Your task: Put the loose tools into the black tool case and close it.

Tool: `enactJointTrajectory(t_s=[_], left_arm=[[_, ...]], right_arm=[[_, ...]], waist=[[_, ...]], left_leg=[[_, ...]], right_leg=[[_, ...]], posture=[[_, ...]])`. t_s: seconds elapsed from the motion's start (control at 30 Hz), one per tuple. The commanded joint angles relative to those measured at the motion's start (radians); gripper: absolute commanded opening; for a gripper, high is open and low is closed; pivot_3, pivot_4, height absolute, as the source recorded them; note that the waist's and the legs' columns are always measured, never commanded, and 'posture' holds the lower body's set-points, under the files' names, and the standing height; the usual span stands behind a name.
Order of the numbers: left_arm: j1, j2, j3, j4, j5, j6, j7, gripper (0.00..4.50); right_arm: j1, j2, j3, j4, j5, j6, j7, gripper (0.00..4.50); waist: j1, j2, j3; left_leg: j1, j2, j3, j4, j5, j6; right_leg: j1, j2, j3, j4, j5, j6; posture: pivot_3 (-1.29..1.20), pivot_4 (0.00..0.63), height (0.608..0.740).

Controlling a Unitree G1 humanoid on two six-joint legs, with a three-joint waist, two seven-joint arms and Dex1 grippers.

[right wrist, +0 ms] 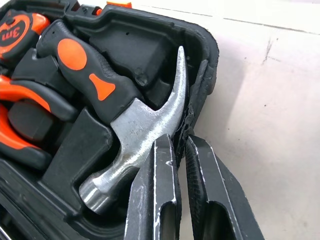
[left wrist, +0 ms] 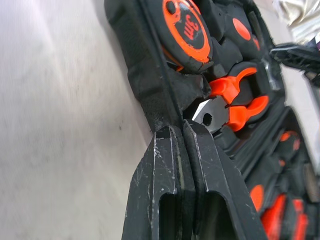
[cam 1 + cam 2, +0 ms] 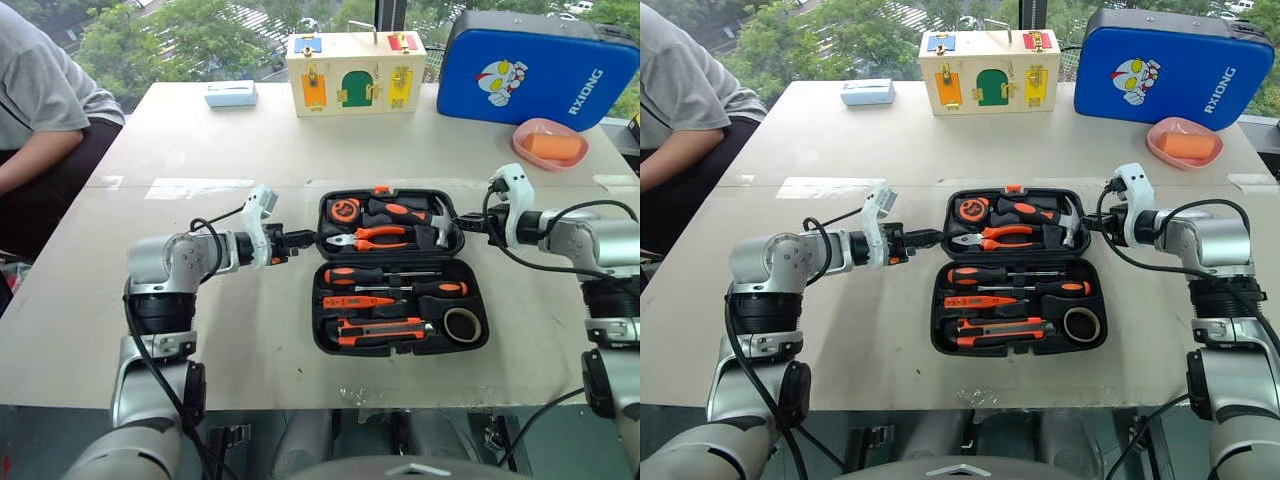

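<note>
Between the two claws lies the black tool case [image 3: 400, 270], open flat on the table [image 3: 200, 330], its long axis running claw to claw, hinge lengthwise. The left gripper [image 3: 300, 239] pinches the far half's rim at one end; the right gripper [image 3: 468, 225] clamps the opposite rim beside the hammer [image 1: 135, 135]. Nearer the robot, the two screwdrivers [image 3: 385, 280], tester [image 3: 357, 301], utility knife [image 3: 385, 331] and tape roll [image 3: 462, 324] lie in recesses, shafts pointing opposite ways. Rim contact is partly hidden by the fingers.

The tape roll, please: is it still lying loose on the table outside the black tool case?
No, the tape roll sits in the black tool case.
</note>
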Motion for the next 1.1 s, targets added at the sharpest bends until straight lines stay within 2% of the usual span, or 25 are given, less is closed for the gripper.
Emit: enactJointTrajectory(t_s=[0.03, 0.33, 0.47, 0.57, 0.7, 0.8, 0.97, 1.03, 1.07, 1.1], left_arm=[[-0.002, 0.005, -0.020, -0.104, 0.014, -0.163, -0.054, 0.04], [0.086, 0.000, -0.075, -0.191, 0.145, -0.539, -0.101, 0.04], [0.106, -0.006, -0.103, -0.165, 0.268, -0.822, -0.101, 0.04], [0.129, -0.023, -0.114, -0.132, 0.347, -0.988, -0.073, 0.04], [0.199, -0.033, -0.133, -0.094, 0.480, -1.298, -0.029, 0.04], [0.263, -0.030, -0.132, -0.098, 0.530, -1.461, -0.009, 0.04], [0.398, -0.005, -0.111, -0.174, 0.540, -1.531, -0.001, 0.04], [0.506, 0.038, -0.085, -0.288, 0.503, -1.437, -0.022, 0.04], [0.564, 0.067, -0.075, -0.354, 0.481, -1.381, -0.042, 0.76], [0.605, 0.088, -0.070, -0.403, 0.466, -1.340, -0.054, 1.08]], right_arm=[[0.000, 0.019, -0.013, -0.099, 0.000, -0.104, -0.013, 0.00], [0.050, 0.060, 0.004, -0.192, -0.106, -0.514, -0.036, 0.00], [0.074, 0.061, 0.022, -0.163, -0.221, -0.824, -0.072, 0.00], [0.114, 0.052, 0.043, -0.104, -0.322, -1.043, -0.117, 0.00], [0.212, 0.043, 0.054, -0.022, -0.431, -1.320, -0.195, 0.00], [0.278, 0.022, 0.056, 0.022, -0.504, -1.500, -0.261, 0.00], [0.375, -0.026, 0.067, 0.038, -0.540, -1.659, -0.277, 0.00], [0.427, -0.064, 0.043, -0.019, -0.470, -1.617, -0.226, 0.00], [0.461, -0.092, 0.037, -0.067, -0.412, -1.557, -0.171, 0.00], [0.486, -0.112, 0.035, -0.104, -0.370, -1.512, -0.133, 0.00]], waist=[[-0.003, 0.000, 0.000], [-0.007, 0.000, 0.001], [-0.006, 0.000, 0.001], [-0.005, 0.000, 0.001], [-0.006, 0.000, 0.001], [-0.007, 0.000, 0.001], [-0.007, -0.001, 0.000], [-0.012, -0.002, -0.001], [-0.016, -0.002, -0.001], [-0.018, -0.002, -0.001]], left_leg=[[0.000, 0.000, 0.000, 0.000, 0.000, 0.000], [-0.001, 0.000, 0.003, -0.004, 0.000, 0.000], [-0.005, 0.000, 0.004, -0.004, 0.000, 0.000], [-0.016, 0.000, 0.004, 0.001, 0.000, 0.000], [-0.015, 0.000, 0.005, 0.001, 0.000, 0.000], [-0.015, 0.001, 0.005, 0.000, 0.000, 0.000], [-0.013, 0.001, 0.006, 0.001, 0.000, 0.000], [-0.011, 0.001, 0.007, 0.000, 0.000, 0.000], [-0.011, 0.002, 0.007, 0.000, 0.000, 0.000], [-0.011, 0.002, 0.007, -0.001, 0.000, 0.000]], right_leg=[[0.000, 0.000, 0.000, 0.000, 0.000, 0.000], [-0.005, 0.001, 0.002, 0.000, 0.000, 0.000], [-0.010, 0.001, 0.002, 0.000, 0.000, 0.000], [-0.020, 0.001, 0.001, 0.006, 0.000, 0.000], [-0.019, 0.001, 0.001, 0.005, 0.000, 0.000], [-0.020, 0.001, 0.001, 0.006, 0.000, 0.000], [-0.018, 0.001, 0.003, 0.006, 0.000, 0.000], [-0.017, 0.002, 0.004, 0.006, 0.000, 0.000], [-0.017, 0.002, 0.006, 0.006, 0.000, 0.000], [-0.017, 0.003, 0.008, 0.006, 0.000, 0.000]], posture=[[0.00, 0.150, 0.735], [0.00, 0.150, 0.735], [0.00, 0.150, 0.735], [0.00, 0.150, 0.735], [0.00, 0.150, 0.735], [0.00, 0.150, 0.735], [0.00, 0.150, 0.735], [0.00, 0.150, 0.735], [0.00, 0.150, 0.735], [0.00, 0.150, 0.735]])
